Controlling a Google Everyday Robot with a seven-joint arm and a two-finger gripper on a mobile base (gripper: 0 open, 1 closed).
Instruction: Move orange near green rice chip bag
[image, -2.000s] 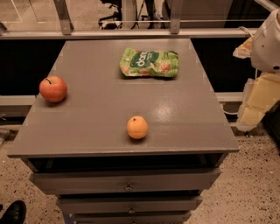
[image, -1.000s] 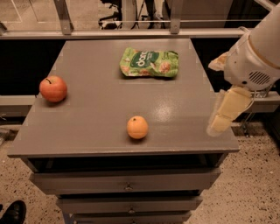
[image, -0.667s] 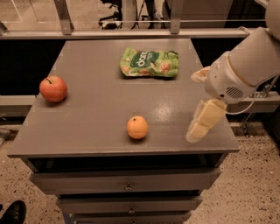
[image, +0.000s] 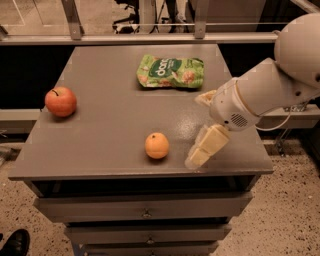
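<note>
Poised low over the front right of the grey counter (image: 100, 75): cream two-finger gripper (image: 196, 129), fingers (image: 206, 147) apart and empty, likely spread to take the small round orange fruit (image: 157, 145) just beside, near the front edge. Well apart at the rear: flat crinkly light-green chip bag (image: 170, 72), the destination.
</note>
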